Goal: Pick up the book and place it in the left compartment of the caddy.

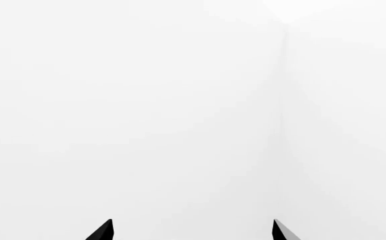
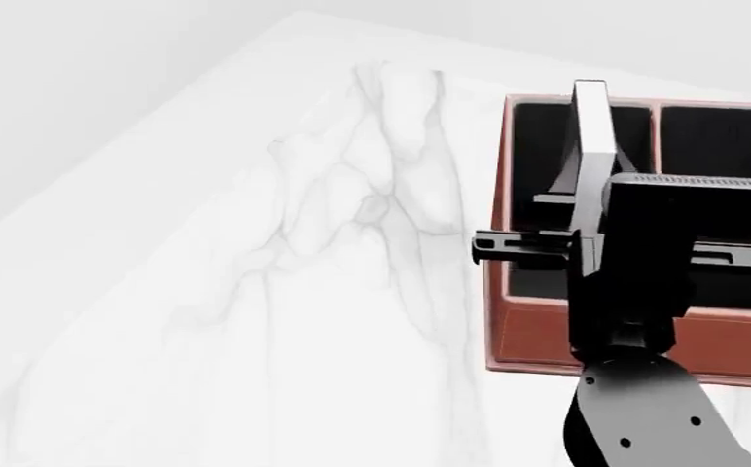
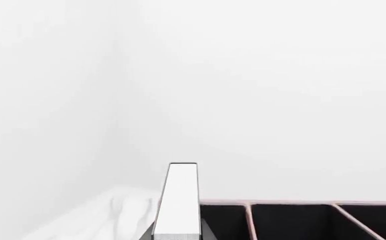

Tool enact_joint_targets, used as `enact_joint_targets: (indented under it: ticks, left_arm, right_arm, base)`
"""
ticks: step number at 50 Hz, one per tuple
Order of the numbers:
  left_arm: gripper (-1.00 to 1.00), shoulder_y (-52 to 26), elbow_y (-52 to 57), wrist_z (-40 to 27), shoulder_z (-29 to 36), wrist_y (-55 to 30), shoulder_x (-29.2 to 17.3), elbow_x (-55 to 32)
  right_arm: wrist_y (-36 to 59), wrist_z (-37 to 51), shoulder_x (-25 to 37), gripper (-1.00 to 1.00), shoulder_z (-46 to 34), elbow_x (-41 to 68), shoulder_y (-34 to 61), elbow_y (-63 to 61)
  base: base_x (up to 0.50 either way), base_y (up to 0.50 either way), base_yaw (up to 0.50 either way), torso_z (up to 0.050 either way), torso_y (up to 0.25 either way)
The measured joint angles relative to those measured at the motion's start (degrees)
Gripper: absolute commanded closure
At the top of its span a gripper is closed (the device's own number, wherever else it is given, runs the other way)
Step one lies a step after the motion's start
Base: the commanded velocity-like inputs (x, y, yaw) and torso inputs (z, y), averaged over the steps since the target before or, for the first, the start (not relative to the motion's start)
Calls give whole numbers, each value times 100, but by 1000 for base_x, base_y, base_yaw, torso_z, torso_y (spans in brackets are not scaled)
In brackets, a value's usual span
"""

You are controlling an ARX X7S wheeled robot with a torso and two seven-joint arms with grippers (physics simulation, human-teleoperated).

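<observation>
In the head view my right gripper [image 2: 588,190] is shut on the book [image 2: 591,122], which stands on end with its white page edge showing. It hangs over the left compartment [image 2: 538,141] of the reddish-brown caddy [image 2: 531,345]; the gripper hides the book's lower end. From the right wrist, the book [image 3: 179,200] rises between my fingertips [image 3: 208,233], with the caddy's black sections [image 3: 293,222] beyond it. The left gripper [image 1: 193,231] is open and holds nothing, facing plain white wall.
White marble tabletop [image 2: 285,292] spreads out left of the caddy, ending at a far edge against the pale wall. A thin divider [image 2: 654,136] separates the left compartment from the section to its right.
</observation>
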Motion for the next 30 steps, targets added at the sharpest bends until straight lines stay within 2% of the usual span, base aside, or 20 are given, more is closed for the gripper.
enact_joint_targets:
  ticks: [8, 19, 30]
  left_arm:
    - [-100, 13, -20, -12, 7, 79, 0, 57]
    - [-100, 36, -24, -22, -23, 114, 10, -6]
    - [-100, 50, -31, -33, -44, 154, 12, -39]
  right_arm:
    - [-171, -5, -17, 100, 9, -76, -29, 63]
    - [-294, -77, -68, 100, -8, -112, 85, 347]
    - [-567, -333, -227, 100, -10, -195, 478, 1209]
  base:
    - [0, 0, 0, 3, -200]
    - [0, 0, 0, 1, -2]
    - [0, 0, 0, 0, 0]
